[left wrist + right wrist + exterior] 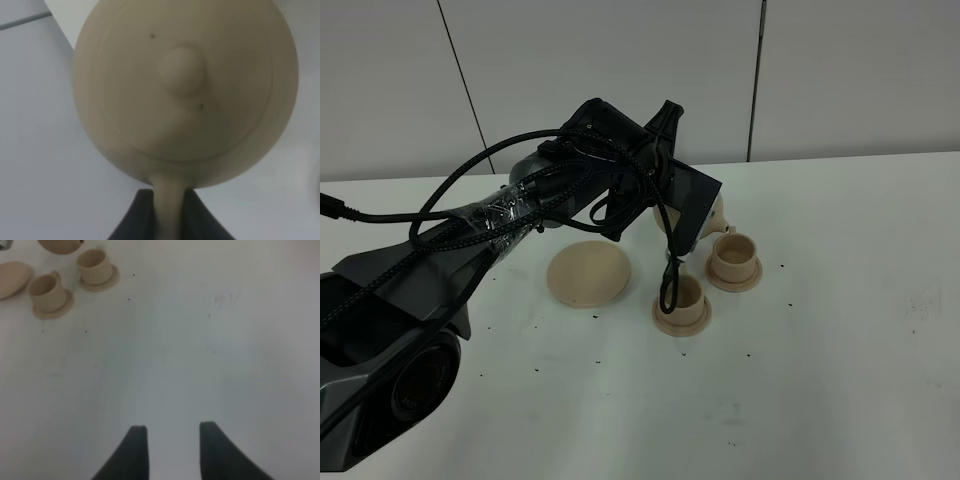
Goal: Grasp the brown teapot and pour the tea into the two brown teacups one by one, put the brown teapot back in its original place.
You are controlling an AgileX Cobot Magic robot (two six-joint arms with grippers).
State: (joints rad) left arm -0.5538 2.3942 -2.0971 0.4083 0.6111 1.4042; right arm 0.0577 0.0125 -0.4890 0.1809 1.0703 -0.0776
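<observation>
White desk point(840, 380), grey wall point(620, 80) | left tool point(168, 199) clamped on handle of squat beige ceramic teapot point(185, 85), aloft at 11 o'clock of far beige cup point(735, 256) | black cable point(668, 272) hangs across near cup point(690, 297) | wide flat saucer point(588, 272) at its 9 o'clock | right tool point(172, 432) parted, empty

A white table point(850, 380) is sitting under even light, showing scattered dark specks point(749, 353), and a pale panelled wall point(620, 60) with dark seams point(757, 80) is standing behind.

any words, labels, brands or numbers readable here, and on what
No readable text in any view.
The brown teapot, the front teacup, the back teacup and the large saucer bear no lettering.
Faint marks on the table are too blurred to read.
</observation>
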